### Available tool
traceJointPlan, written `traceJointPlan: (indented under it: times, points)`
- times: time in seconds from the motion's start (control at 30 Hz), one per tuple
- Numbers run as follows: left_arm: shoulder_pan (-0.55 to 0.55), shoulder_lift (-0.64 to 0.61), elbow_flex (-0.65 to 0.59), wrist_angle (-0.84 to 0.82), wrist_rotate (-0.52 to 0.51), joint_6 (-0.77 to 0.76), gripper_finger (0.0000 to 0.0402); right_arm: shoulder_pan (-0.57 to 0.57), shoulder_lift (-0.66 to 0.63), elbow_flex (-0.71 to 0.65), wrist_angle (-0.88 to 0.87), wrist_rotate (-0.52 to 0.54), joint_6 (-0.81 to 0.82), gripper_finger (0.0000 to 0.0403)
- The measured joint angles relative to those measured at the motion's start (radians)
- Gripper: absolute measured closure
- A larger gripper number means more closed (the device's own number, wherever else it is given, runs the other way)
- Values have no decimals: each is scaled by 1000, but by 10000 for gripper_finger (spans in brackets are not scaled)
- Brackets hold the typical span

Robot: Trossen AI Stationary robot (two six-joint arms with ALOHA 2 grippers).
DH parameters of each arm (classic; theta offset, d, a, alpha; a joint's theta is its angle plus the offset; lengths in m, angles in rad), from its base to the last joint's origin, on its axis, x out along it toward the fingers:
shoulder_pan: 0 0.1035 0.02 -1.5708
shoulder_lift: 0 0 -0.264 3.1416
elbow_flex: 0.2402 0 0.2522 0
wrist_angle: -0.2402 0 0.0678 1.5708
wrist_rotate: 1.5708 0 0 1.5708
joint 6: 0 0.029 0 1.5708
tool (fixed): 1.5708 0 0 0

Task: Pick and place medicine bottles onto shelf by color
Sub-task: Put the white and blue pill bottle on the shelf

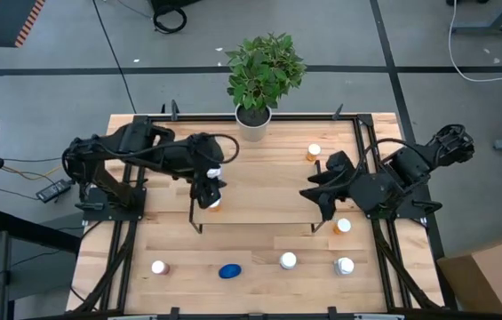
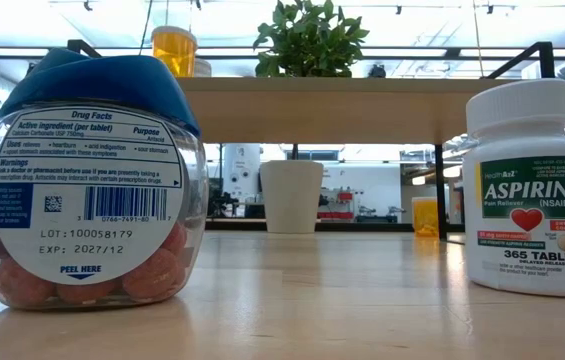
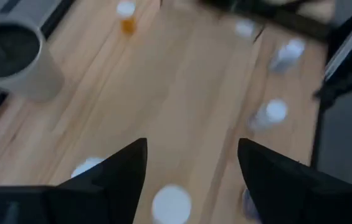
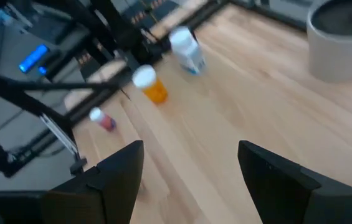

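Observation:
The light-wood shelf stands mid-table; its underside shows in the low view. An orange bottle and a clear-white bottle stand on the shelf's left end, and both show in the right wrist view. My left gripper is open just above them, the orange bottle's white cap between its fingers, apart from them. My right gripper is open and empty over the shelf's right end. Other bottles stand on the table: orange, orange, white, clear, blue, dark reddish.
A white plant pot with a green plant stands at the table's far edge, behind the shelf. Black rails hold the shelf at its sides. In the low view the blue bottle and the white aspirin bottle stand near the front edge.

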Motion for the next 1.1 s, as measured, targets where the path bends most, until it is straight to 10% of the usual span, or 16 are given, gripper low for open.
traceJointPlan:
  times: [0.17,0.73,1.1]
  points:
    - [7,1,1,40,0,32,159,-147,-3,0,23,-313,-16,141]
    - [24,6,0,178,-123,72,174,-11,105,-3,-100,-342,96,146]
    - [25,6,0,274,-123,86,182,137,220,-3,-140,-369,519,130]
